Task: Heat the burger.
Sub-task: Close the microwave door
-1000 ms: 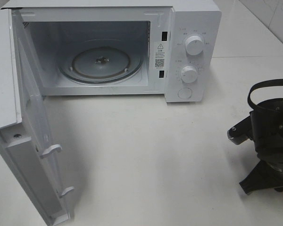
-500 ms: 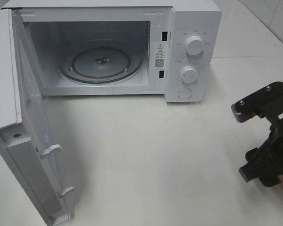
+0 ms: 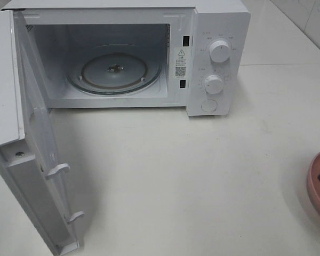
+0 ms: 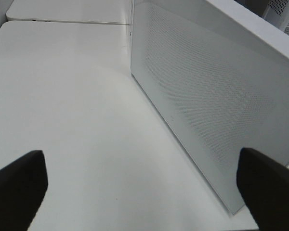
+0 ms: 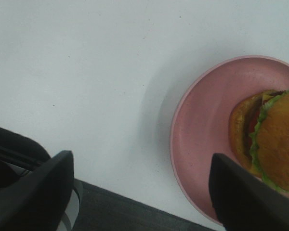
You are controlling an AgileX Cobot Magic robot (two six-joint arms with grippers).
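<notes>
Burger [image 5: 274, 139], one: glossy golden-brown top bun over a green lettuce frill, with red and yellow layers and a dark patty showing at the side and the lower bun jutting out beside them. It sits on the plate, toward one side of it, near the right edge of the worktop [image 3: 202, 176] at the near end; the high view does not show the burger itself.

Plate [image 5: 207, 139], one: round, pink, shallow-rimmed, wider than the burger. Only a sliver of its rim [image 3: 316, 184] enters the high view at the right edge.

Right tool [image 5: 142, 192], one: jaws spread wide, holding nothing, above the worktop with the plate just beside one finger [image 5: 241, 197].

Left tool [image 4: 144, 187], one: jaws spread wide, empty, over bare worktop beside the outer face of the microwave door [image 4: 207, 96].

Microwave [image 3: 218, 58], one: white, at the far edge of the worktop. Door [image 3: 32, 149], one, swung fully open toward the near left corner. Glass turntable [image 3: 114, 69], one, in the cavity. Round knobs, two, one [image 3: 220, 50] above the other [image 3: 214, 84]; round button [image 3: 208, 105], one, below them.
</notes>
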